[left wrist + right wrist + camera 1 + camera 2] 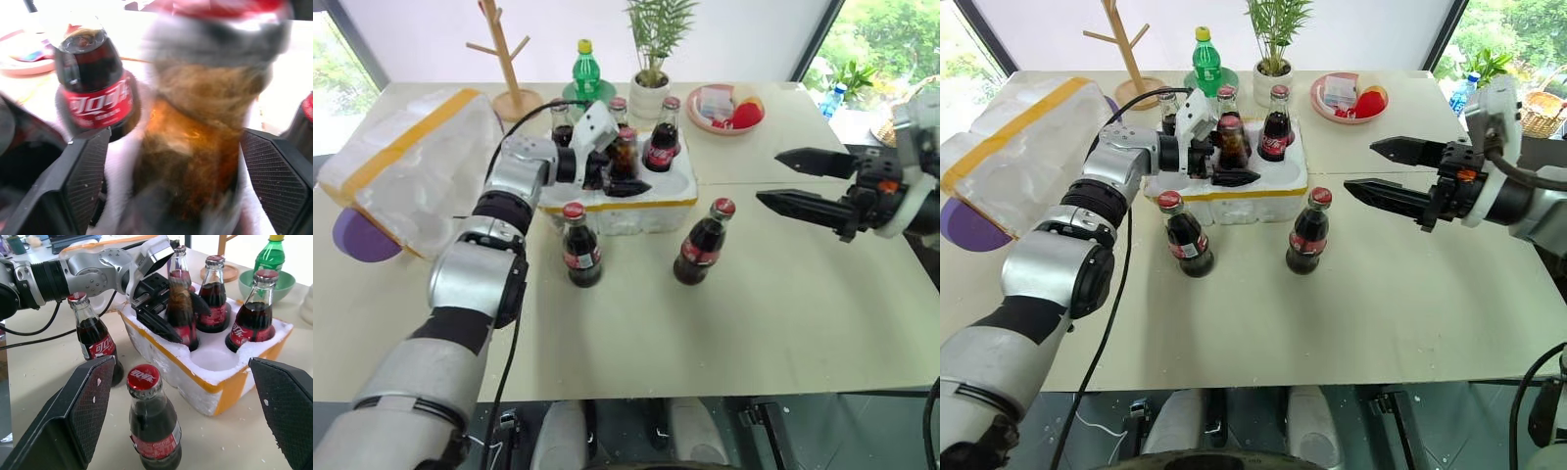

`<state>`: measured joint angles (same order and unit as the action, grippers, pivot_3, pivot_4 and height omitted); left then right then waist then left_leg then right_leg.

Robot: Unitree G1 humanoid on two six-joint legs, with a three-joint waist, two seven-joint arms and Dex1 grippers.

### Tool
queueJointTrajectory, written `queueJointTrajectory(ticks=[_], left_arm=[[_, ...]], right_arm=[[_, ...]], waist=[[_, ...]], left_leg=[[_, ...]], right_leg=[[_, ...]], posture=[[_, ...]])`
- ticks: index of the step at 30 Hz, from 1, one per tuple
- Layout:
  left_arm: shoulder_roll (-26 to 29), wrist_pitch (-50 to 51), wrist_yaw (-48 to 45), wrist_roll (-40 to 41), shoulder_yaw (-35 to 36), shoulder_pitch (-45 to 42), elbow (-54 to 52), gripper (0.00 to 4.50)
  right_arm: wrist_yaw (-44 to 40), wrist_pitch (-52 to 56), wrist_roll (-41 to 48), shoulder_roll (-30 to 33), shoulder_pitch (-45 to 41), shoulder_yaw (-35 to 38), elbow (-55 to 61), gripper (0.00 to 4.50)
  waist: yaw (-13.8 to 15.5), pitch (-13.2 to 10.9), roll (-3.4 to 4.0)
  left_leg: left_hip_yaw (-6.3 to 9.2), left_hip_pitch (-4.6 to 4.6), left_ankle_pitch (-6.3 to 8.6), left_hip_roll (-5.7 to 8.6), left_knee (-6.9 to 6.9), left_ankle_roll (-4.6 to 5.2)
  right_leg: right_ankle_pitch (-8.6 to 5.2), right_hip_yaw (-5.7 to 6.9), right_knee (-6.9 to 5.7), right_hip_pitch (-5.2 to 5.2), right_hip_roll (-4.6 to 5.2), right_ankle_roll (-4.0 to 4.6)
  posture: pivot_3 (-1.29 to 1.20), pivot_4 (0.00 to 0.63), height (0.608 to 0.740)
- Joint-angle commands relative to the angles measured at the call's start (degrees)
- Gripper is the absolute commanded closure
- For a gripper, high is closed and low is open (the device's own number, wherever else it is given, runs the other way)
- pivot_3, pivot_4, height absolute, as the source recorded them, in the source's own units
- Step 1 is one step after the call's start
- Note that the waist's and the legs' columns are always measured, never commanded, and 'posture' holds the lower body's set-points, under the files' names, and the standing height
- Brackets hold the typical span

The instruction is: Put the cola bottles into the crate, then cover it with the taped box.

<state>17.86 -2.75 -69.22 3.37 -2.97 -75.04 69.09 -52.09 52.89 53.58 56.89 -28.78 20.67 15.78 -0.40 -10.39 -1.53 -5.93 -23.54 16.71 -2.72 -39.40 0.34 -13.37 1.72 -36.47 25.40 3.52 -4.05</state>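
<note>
The crate (651, 208), a low white foam tray with a yellow strip, sits mid-table and holds several cola bottles. My left gripper (626, 168) stands open around one of them, a foamy bottle (195, 122) upright in a front well, its pads (85, 181) just off the glass. Two more cola bottles stand on the table before the crate, one on the left (580, 247) and one on the right (704, 243). Off to the right, my right gripper (769, 178) hangs open and empty, pointing at the crate. The taped box (406, 171) lies tilted at the far left.
Behind the crate are a green bottle (586, 67) in a green bowl, a wooden mug tree (505, 54), a potted plant (651, 90) and a pink plate (710, 119) with snacks. A purple object (360, 240) lies under the taped box.
</note>
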Motion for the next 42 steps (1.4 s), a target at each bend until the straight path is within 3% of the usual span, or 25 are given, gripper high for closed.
queueJointTrajectory(ticks=[1,5,11,15,23,30,39,42], left_arm=[[4.47,2.55,-3.26,3.37,3.69,-1.00,-5.56,0.06],[13.13,10.85,-10.94,7.43,5.50,3.41,-20.83,0.06],[29.20,30.99,-16.66,16.84,7.96,22.34,-54.95,0.06],[34.77,37.61,-14.99,21.86,10.83,37.88,-71.39,0.06],[30.22,36.71,-4.91,21.98,6.92,48.57,-82.68,0.06],[23.94,32.64,2.29,17.61,1.38,45.38,-76.87,0.06],[19.53,29.65,3.25,16.13,-2.63,42.61,-71.04,0.06],[20.13,31.99,0.57,19.55,-1.57,42.70,-72.16,0.84]], right_arm=[[-0.87,-1.71,-0.28,-0.01,-1.92,-0.04,-0.59,0.00],[-2.10,-2.53,-1.05,-0.07,-2.46,-1.56,-1.62,0.00],[-5.52,-4.36,-3.37,0.46,-2.89,-4.00,-4.04,0.00],[-7.47,-4.87,-4.73,0.28,-5.56,-6.30,-6.48,0.00],[-12.05,-4.38,-5.66,0.99,-7.17,-9.10,-6.25,0.00],[-15.75,-4.30,-5.61,3.19,-6.41,-8.59,-4.86,0.00],[-16.51,-3.60,-5.04,4.08,-5.78,-7.37,-3.44,0.00],[-16.06,-3.63,-5.21,3.94,-5.58,-7.10,-3.13,0.00]], waist=[[-0.25,0.00,0.00],[-0.57,0.01,0.03],[-0.30,0.04,0.08],[0.05,0.03,0.07],[1.15,0.03,0.07],[1.09,0.04,0.08],[1.04,0.04,0.08],[1.04,0.04,0.08]], left_leg=[[0.00,0.00,0.00,0.00,0.00,0.00],[0.00,0.02,-0.01,-0.06,0.01,-0.01],[0.04,0.13,-0.07,-0.13,0.01,-0.13],[0.08,0.11,-0.01,-0.15,-0.29,-0.02],[0.11,0.10,0.04,-0.08,-0.60,0.05],[0.08,0.10,0.05,-0.08,-0.60,0.07],[0.10,0.11,0.05,-0.09,-0.59,0.08],[0.11,0.10,0.05,-0.09,-0.59,0.08]], right_leg=[[0.00,0.00,-0.01,0.00,0.00,0.00],[-0.01,-0.01,-0.06,0.03,-0.06,0.01],[-0.02,-0.12,-0.22,0.03,-0.01,0.02],[-0.04,-0.10,-0.48,-0.03,0.13,0.01],[-0.04,-0.09,-0.58,-0.11,0.10,0.03],[-0.04,-0.08,-0.58,-0.11,0.04,0.02],[-0.04,-0.09,-0.59,-0.09,0.04,0.02],[-0.04,-0.09,-0.59,-0.08,0.04,0.02]], posture=[[0.00,0.150,0.740],[0.00,0.150,0.740],[0.00,0.150,0.740],[0.00,0.150,0.740],[0.00,0.150,0.740],[0.00,0.150,0.740],[0.00,0.150,0.740],[0.00,0.150,0.740]])
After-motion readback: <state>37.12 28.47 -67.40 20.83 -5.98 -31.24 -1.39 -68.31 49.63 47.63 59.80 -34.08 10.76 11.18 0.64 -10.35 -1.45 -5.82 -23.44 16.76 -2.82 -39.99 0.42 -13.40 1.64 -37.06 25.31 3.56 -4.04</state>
